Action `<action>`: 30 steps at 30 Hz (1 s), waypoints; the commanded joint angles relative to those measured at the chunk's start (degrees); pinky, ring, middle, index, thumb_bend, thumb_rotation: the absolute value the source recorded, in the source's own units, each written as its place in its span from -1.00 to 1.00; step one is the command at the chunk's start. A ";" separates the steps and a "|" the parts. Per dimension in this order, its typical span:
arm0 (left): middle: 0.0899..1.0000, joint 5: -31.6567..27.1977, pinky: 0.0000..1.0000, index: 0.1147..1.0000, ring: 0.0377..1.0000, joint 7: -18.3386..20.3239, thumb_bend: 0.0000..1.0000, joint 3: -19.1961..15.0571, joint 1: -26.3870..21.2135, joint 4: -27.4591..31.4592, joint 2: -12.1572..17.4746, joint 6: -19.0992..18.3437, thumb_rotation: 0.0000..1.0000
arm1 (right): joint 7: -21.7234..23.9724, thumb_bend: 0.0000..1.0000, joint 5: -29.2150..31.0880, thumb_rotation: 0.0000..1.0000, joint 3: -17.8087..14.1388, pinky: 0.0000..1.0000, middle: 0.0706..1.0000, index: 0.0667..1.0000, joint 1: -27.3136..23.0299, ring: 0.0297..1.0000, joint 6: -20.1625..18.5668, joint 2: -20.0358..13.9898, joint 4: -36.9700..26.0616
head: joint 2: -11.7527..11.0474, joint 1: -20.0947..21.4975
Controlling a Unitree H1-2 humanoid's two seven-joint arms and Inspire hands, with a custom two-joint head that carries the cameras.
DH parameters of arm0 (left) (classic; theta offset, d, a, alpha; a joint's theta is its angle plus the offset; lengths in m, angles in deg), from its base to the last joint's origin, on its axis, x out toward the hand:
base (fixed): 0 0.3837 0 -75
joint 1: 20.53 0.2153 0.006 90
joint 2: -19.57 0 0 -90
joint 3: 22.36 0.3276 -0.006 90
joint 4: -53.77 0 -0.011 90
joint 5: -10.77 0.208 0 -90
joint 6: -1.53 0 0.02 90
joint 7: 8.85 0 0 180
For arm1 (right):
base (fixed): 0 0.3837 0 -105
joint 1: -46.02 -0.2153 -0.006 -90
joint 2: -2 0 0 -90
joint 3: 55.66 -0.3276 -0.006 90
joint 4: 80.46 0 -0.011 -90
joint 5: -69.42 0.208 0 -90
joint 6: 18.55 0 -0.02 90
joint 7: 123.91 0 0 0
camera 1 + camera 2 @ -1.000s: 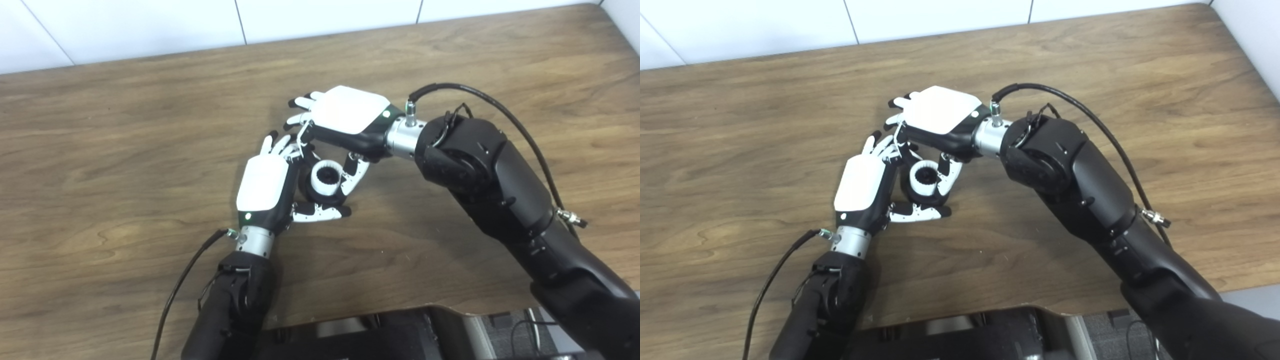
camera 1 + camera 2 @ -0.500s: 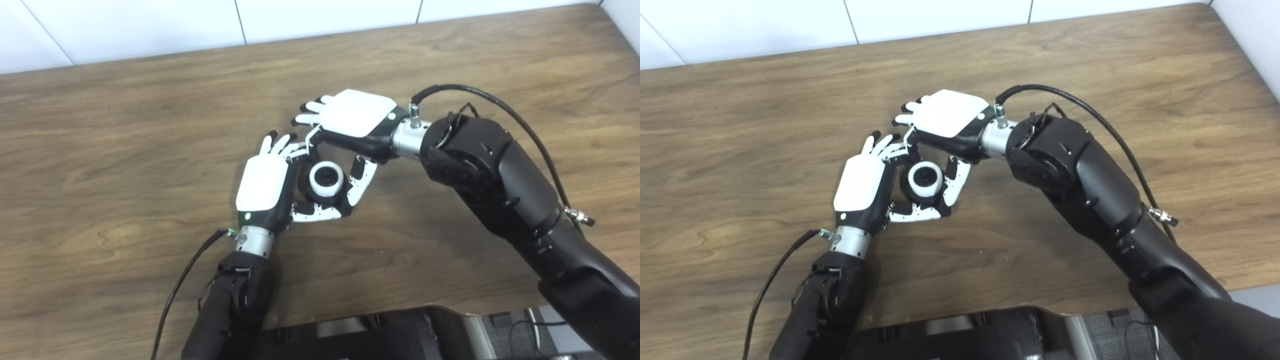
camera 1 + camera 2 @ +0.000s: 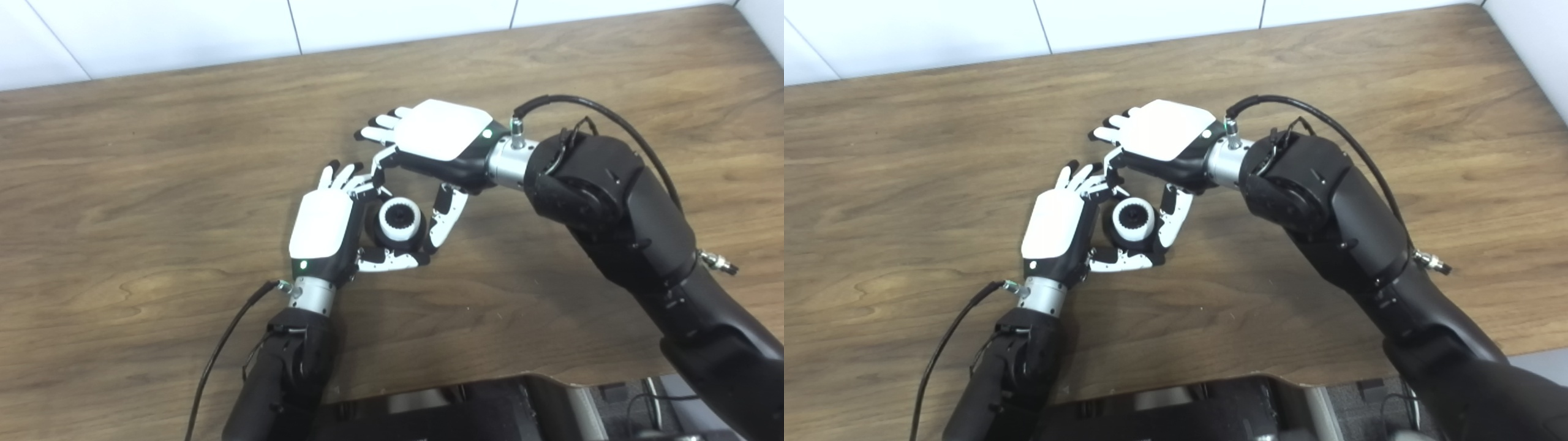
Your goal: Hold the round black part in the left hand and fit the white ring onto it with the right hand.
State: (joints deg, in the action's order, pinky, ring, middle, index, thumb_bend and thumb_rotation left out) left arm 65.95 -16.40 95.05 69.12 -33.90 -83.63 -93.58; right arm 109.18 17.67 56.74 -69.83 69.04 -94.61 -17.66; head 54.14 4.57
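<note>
Ring (image 3: 400, 219) in white is sitting on the round black part (image 3: 387, 240) at frame centre, which your left hand (image 3: 324, 229) is gripping to steady it, while your right hand (image 3: 438, 138) is close around it, thumb and forefinger curved, holding nothing.

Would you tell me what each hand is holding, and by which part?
The left hand grips the round black part by its sides; the white ring sits on top. The right hand holds nothing.
</note>
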 commanded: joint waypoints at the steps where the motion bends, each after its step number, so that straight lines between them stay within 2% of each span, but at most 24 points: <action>1: 0.52 -0.35 1.00 -0.17 0.81 -1.00 0.05 2.43 4.99 -5.96 -1.20 -0.45 -0.88 | 0.77 1.00 0.95 -0.30 -1.66 1.00 0.97 0.58 -2.56 1.00 -1.47 -0.57 -2.93 | -0.06 0.13; 6: 0.52 -0.41 1.00 -0.17 0.81 -0.75 0.05 2.38 4.80 -6.21 -0.98 -0.50 -0.88 | 3.18 1.00 2.40 -0.28 -3.44 1.00 0.97 0.59 -3.26 1.00 -2.76 -1.63 -5.66 | -0.42 0.16; 17: 0.50 -0.89 1.00 -0.17 0.80 -1.50 0.05 1.99 4.70 -6.80 -0.38 0.32 -0.88 | 4.80 1.00 2.49 -0.26 -5.08 1.00 0.96 0.61 -3.44 1.00 -4.11 -2.78 -7.25 | -0.93 -0.05; 25: 0.48 -0.61 1.00 -0.16 0.80 -1.50 0.05 2.00 4.69 -6.74 0.09 0.49 -0.89 | 4.22 1.00 2.32 -0.27 -5.35 1.00 0.95 0.62 -3.18 1.00 -4.43 -2.64 -7.10 | -1.10 -0.22; 30: 0.49 0.92 1.00 -0.15 0.80 -0.34 0.05 2.50 4.57 -6.33 0.21 -1.17 -0.87 | 3.64 1.00 2.13 -0.24 -5.31 1.00 0.96 0.63 -2.90 1.00 -3.89 -2.65 -6.73 | -1.26 -0.42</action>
State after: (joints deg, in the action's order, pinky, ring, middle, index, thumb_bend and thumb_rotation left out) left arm 66.17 -16.72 95.35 68.83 -34.19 -83.42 -93.66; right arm 114.38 19.83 52.48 -71.17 65.10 -96.73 -23.14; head 52.82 4.13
